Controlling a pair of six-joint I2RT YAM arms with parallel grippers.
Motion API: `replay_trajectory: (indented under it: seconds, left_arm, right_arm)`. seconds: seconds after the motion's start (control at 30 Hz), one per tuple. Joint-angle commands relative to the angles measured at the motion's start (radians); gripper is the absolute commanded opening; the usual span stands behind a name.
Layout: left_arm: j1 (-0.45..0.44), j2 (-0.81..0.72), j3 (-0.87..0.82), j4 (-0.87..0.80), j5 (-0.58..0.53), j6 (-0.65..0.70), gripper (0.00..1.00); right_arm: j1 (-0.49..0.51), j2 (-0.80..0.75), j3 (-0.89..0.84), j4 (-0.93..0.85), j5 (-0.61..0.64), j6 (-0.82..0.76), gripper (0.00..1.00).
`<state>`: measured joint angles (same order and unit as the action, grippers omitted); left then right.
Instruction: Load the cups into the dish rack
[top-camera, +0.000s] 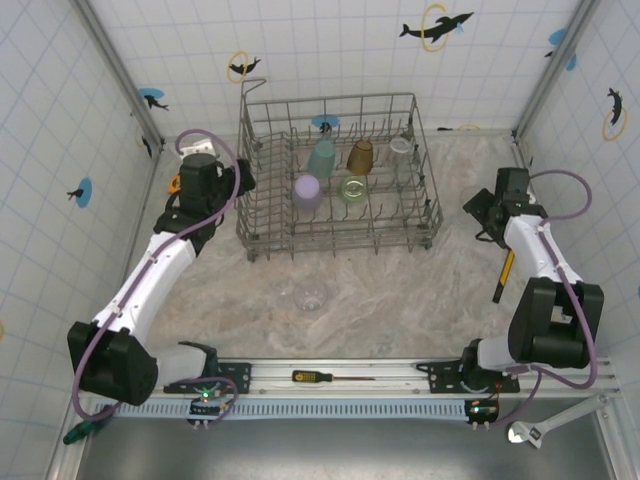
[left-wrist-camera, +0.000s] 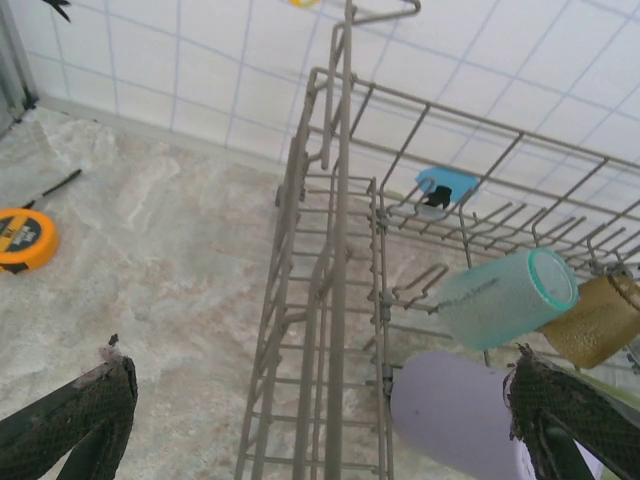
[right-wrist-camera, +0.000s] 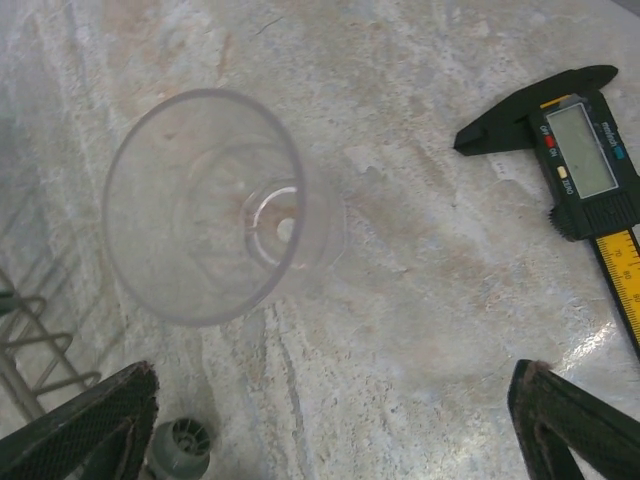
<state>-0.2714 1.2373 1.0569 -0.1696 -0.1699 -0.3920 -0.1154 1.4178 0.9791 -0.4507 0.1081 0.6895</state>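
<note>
One marble-patterned table (top-camera: 400, 290) under everything. Toward its far side, a grey wire dish rack (top-camera: 340, 235), tines upright. Left gripper (left-wrist-camera: 318, 355) spread wide above the rack's left wall, pinching nothing. Right gripper (right-wrist-camera: 332, 372) likewise spread and empty, right of the rack. Inside the rack, five cups: lavender cup (top-camera: 307, 190) and pale green cup (top-camera: 354, 188) in the nearer row; teal cup (top-camera: 322, 157), amber cup (top-camera: 361, 156) and clear cup (top-camera: 402, 147) behind. Outside, a clear tumbler (top-camera: 310, 296) on the table before the rack's front wall; in the right wrist view, a second tumbler (right-wrist-camera: 215, 235), clear, beyond the fingers, mouth toward the camera. Digital caliper (right-wrist-camera: 585, 170) near it. Orange tape measure (left-wrist-camera: 25, 240) left of the rack.
</note>
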Motion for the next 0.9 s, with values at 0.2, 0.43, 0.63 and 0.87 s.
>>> replay_trajectory:
  seconds: [0.2, 0.43, 0.63, 0.87]
  left_arm:
    - [0.022, -0.024, -0.01, -0.002, -0.042, 0.04, 0.97]
    - [0.028, -0.049, -0.017, 0.002, -0.075, 0.05, 0.97]
    - [0.029, -0.054, -0.027, 0.013, -0.072, 0.049, 0.97]
    - [0.029, -0.053, -0.026, 0.014, -0.067, 0.049, 0.97]
  right_arm:
    - [-0.052, 0.091, 0.027, 0.079, -0.04, 0.066, 0.84]
    - [-0.081, 0.193, 0.107, 0.037, -0.086, 0.067, 0.71]
    - [-0.087, 0.242, 0.17, 0.011, -0.143, 0.081, 0.65]
    - [-0.093, 0.282, 0.203, 0.014, -0.138, 0.084, 0.56]
